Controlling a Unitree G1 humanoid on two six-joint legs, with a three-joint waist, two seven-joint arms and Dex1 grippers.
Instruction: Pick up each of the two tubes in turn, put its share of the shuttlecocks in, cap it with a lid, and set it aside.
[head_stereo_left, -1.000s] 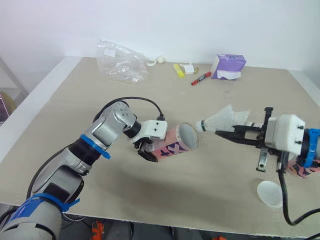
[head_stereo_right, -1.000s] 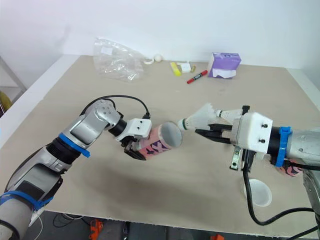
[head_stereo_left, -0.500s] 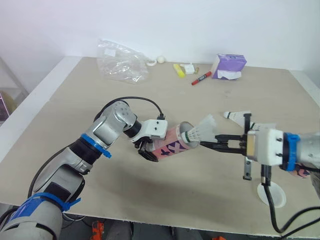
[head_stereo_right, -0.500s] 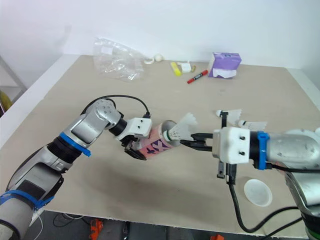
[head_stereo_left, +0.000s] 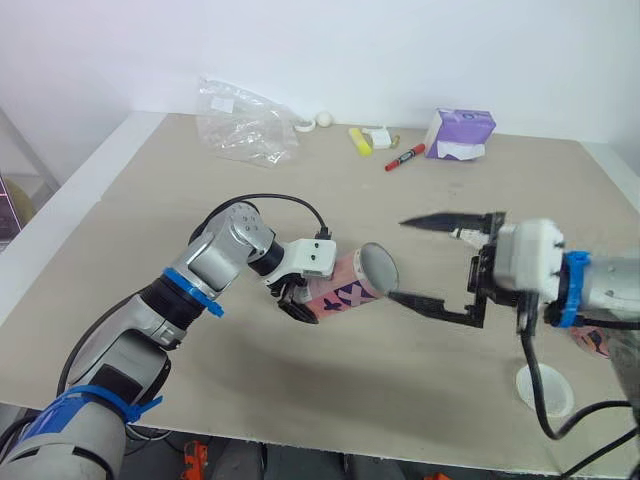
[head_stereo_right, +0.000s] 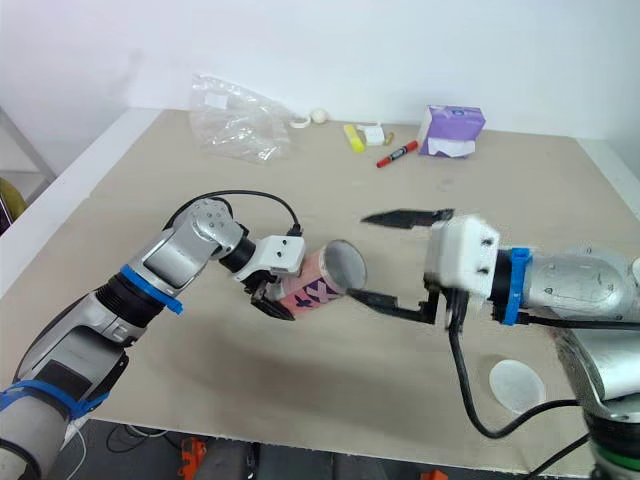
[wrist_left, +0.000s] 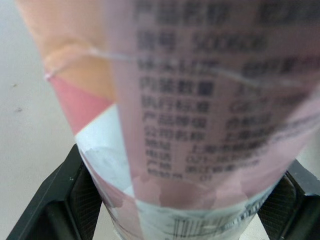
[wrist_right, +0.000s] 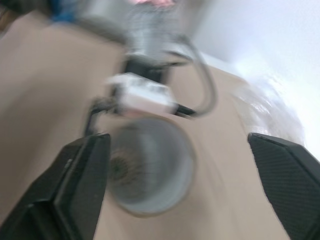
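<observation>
Where nearest, right of the tube (head_stereo_left: 345, 290), flat on the desk (head_stereo_left: 150, 200): a lid (head_stereo_left: 544, 390). Grips the tube in left gripper (head_stereo_left: 292, 300), open mouth facing right gripper (head_stereo_left: 397, 258), spread wide just before it. Far beyond the tube: marker (head_stereo_left: 404, 158), purple box (head_stereo_left: 459, 134), plastic bag (head_stereo_left: 245, 122).

Arms angled inward, grippers facing each other.
Left gripper (head_stereo_left: 297, 299) clamps the tube (head_stereo_left: 347, 289); right gripper (head_stereo_left: 399, 259) fingers spread wide apart.
</observation>
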